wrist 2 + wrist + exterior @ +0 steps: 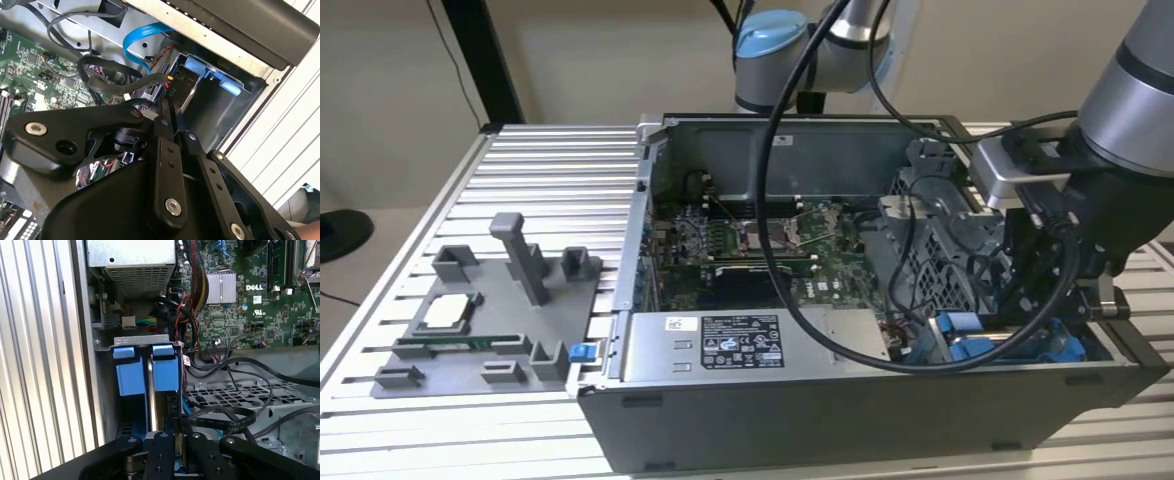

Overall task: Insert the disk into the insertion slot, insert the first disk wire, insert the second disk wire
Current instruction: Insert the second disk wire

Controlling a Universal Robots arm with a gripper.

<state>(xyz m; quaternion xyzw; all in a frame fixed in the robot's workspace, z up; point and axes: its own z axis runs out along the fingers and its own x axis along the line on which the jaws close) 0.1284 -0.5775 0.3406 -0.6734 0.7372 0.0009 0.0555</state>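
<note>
A: Where do we find the gripper (167, 117)?

B: In the second wrist view, at the centre of the frame. Its black fingers (165, 165) are pressed together, pinching a black wire connector (152, 92) whose cable (100, 65) loops off toward the upper left. In the first wrist view we see the same gripper (177, 432) at the bottom centre, its tips drawn close around a thin dark cable.

A: And the disk?

B: It sits edge-on in the insertion slot (142, 341), just above the gripper in the first wrist view; we see the disk (150, 390) as a narrow metal strip between its two blue end tabs (the label is hidden from us). In the second wrist view the blue tabs (200, 67) show at the upper right of centre, inside the grey bay.

A: What lies around it?

B: In the exterior view the arm (1107, 150) reaches down at the right edge into the open computer case (854, 390), with blue parts (961, 330) beside it. The motherboard (761, 240) fills the case's middle, the labelled power supply box (740, 345) sits at its lower centre, and a grey fixture tray (494, 310) rests on the slatted table (547, 160) at the left.
</note>
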